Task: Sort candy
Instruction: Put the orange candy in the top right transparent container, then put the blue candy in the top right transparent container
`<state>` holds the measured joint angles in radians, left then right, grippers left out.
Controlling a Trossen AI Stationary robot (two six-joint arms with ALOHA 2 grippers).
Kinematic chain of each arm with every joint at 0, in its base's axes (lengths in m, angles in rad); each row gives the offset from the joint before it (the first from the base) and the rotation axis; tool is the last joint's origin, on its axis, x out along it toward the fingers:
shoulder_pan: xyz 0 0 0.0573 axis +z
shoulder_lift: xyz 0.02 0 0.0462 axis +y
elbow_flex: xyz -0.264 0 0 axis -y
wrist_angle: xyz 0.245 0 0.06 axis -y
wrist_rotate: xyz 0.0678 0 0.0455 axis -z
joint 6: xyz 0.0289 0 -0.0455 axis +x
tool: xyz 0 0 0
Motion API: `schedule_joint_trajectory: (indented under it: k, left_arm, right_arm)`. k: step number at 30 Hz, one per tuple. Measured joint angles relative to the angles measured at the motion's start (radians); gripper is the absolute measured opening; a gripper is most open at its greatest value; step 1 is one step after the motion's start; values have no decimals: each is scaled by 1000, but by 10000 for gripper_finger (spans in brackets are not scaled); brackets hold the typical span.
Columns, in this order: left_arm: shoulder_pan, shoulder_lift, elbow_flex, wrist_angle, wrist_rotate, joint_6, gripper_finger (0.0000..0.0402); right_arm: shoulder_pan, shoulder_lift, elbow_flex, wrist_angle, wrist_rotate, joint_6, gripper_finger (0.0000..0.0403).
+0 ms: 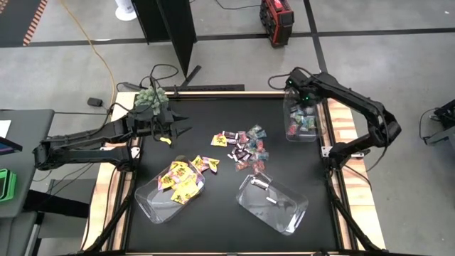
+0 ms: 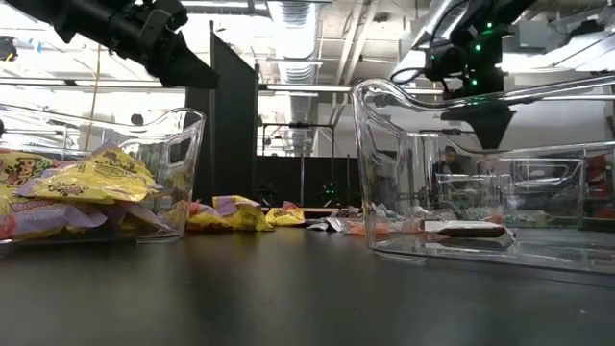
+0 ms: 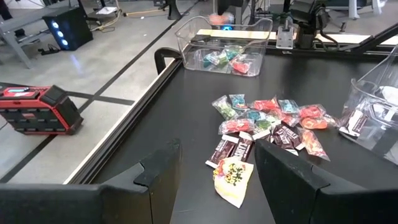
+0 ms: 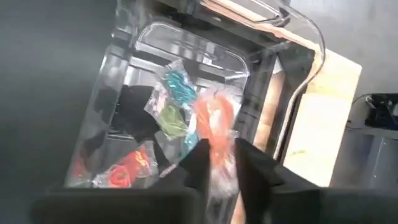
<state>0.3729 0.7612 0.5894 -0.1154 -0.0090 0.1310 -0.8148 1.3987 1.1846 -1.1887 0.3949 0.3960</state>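
- The candy [image 1: 240, 147] lies mostly in a loose heap at the middle of the black table [image 1: 213, 213]. It mixes yellow packets, dark mini bars and teal-and-pink wrappers.
- More is already sorted. Yellow packets [image 1: 181, 181] fill the clear bin at seven o'clock, a dark bar [image 2: 468, 229] lies in the bin at five o'clock, and coloured wrappers [image 3: 227, 59] sit in the bin at two o'clock.
- One yellow packet [image 3: 233, 179] lies at the left edge of the middle heap.
- By the look of them, the sweets are very light, with thin crinkly wrappers that are probably slippery and yield under a pinch. The mini bars seem stiffer. I judge a hold across the middle of the body safer than one on a loose wrapper edge.
- The left gripper [image 3: 214, 171] reaches in from nine o'clock, high above the table and aimed toward the centre. Its jaws stand apart, not closed on anything.
- The right gripper [image 4: 217, 155] is folded over the two-o'clock bin [image 1: 287, 128], pointing down into it. An orange-wrapped sweet [image 4: 214, 121] sits between its fingertips. Its jaws are only narrowly apart, and I cannot tell whether they grip the sweet or have let it go.
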Motion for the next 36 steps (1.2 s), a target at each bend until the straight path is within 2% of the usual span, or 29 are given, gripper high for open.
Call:
schedule_joint_trajectory:
  k: [7, 10, 14, 17, 19, 23, 36]
  left_arm:
    - [0, 0, 0, -5, 0, -2, 196]
    - [0, 0, 0, -5, 0, -2, 196]
    - [0, 0, 0, -5, 0, 4, 197]
    - [0, 0, 0, -2, 0, 4, 197]
    - [0, 0, 0, -2, 0, 5, 197]
    - [0, 0, 0, -2, 0, 6, 197]
    - [0, 0, 0, -25, 0, -1, 197]
  right_arm:
    - [28, -6, -13, 91, -1, -91, 226]
    - [111, -19, -13, 209, -33, -196, 255]
    - [266, -3, -12, 376, -101, -369, 257]
    - [352, 49, -11, 390, -175, -470, 251]
    - [390, 98, -12, 379, -215, -483, 248]
    - [420, 209, -12, 372, -333, -505, 243]
    - [421, 457, -12, 392, -386, -562, 217]
